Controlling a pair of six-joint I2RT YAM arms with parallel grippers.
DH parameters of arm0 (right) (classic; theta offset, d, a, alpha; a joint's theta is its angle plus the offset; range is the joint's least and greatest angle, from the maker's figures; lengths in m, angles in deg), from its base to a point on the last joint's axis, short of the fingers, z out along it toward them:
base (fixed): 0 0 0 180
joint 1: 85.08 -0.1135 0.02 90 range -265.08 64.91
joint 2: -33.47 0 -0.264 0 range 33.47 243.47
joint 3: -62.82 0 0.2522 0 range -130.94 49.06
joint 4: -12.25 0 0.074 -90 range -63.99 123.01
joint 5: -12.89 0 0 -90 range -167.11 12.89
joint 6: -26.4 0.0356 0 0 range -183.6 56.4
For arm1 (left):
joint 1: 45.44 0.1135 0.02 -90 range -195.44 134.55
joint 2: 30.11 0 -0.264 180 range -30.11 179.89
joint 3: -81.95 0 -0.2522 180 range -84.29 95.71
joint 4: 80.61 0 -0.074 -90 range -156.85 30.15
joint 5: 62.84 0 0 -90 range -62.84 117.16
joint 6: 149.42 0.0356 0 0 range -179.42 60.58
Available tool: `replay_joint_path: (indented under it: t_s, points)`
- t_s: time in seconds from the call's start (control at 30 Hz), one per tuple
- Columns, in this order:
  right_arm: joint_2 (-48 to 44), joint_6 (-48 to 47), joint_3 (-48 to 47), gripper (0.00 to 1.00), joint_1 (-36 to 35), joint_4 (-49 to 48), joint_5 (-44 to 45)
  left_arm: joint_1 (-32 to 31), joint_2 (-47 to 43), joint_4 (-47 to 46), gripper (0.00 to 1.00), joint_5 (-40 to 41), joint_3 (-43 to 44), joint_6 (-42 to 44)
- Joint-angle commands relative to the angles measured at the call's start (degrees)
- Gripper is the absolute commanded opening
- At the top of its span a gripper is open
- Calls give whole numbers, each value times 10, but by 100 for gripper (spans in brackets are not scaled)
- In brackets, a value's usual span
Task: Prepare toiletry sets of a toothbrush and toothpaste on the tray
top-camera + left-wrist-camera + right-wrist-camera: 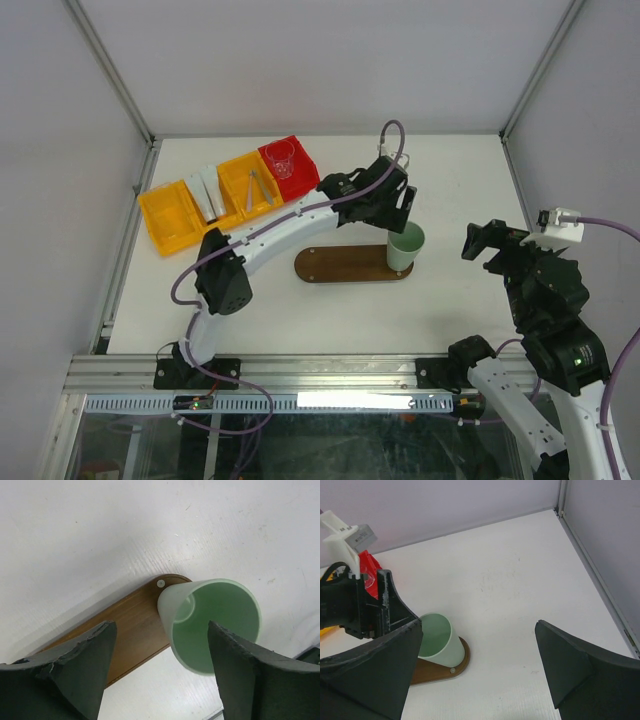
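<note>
Left end effector (160, 628) spread wide — tray (131, 626) below, cup (220, 612) on its end

cup (406, 246) on right end of tray (335, 266), bins (220, 195) behind left

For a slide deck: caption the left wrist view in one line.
Open left pincer hovers over a mint-green cup standing on the end of the wooden tray.

I look all over, but I see no words, numbers, labels or signs that I can read.
</note>
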Motion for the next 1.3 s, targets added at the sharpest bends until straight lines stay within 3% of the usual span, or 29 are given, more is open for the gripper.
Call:
replay_joint_path:
  t_s: [0.0,0.2,0.37,0.53,0.7,0.87,1.17,1.27]
  points:
    - [-5,-9,-2,100,-2,-30,-6,-11,-103,-38,80,4,-18,13]
    - [-5,-7,-3,100,-2,-30,-29,-9,-235,-55,97,58,-148,18]
    - [-6,-3,6,100,-3,-35,-58,20,-382,-61,99,130,-304,-8]
    - [-6,-1,14,100,-3,-42,-88,157,-564,-78,99,106,-478,-52]
    - [-6,1,19,100,-3,-48,-112,293,-668,-70,99,138,-564,-38]
    - [-3,3,23,100,-3,-55,-131,390,-655,-62,99,164,-575,-22]
    - [-6,4,30,100,-8,-59,-145,557,-502,-110,99,198,-535,17]
    - [-11,3,35,100,-11,-63,-144,599,-459,-133,91,194,-511,35]
